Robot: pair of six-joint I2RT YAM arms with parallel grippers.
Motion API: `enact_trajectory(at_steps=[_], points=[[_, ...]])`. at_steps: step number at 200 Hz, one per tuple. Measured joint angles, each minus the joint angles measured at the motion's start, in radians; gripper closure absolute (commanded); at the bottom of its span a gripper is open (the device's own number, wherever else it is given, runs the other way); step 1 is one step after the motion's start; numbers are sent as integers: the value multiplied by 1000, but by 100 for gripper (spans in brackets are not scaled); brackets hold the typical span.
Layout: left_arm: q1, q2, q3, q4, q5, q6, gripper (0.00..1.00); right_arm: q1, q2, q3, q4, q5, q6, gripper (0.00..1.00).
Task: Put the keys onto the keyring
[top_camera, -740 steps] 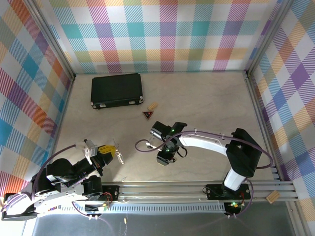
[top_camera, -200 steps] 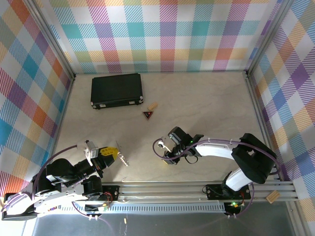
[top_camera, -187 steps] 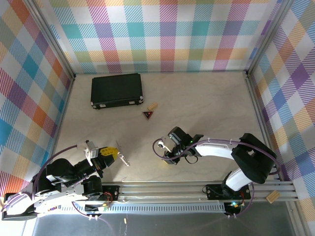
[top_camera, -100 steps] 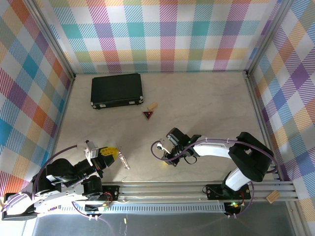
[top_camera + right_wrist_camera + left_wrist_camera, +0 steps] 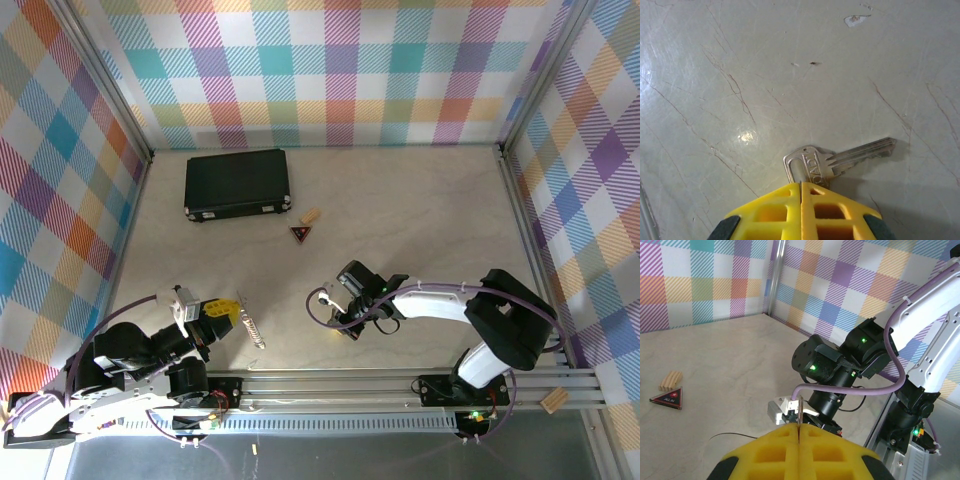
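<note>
Protruding from closed right end effector [image 5: 801,186], one key [image 5: 840,157]

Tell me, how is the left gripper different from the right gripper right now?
The left gripper pinches a thin metal piece seen edge-on; the right gripper pinches the head of a flat key. The right one reaches down to the table, where the key lies; the left one sits higher. Both have yellow jaws, shut.
</note>
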Motion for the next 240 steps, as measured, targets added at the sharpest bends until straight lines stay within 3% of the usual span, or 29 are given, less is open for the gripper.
enact_trajectory(at_steps=[54,155,240], points=[[0,27,0,21,-11,6,100,9,-77,-26,11,-3,-6,100],[0,359,100,14,-19,45,100,8,-252,-1,-88,6,1,100],[0,501,117,8,-3,87,100,16,-304,122,-241,41,1,100]])
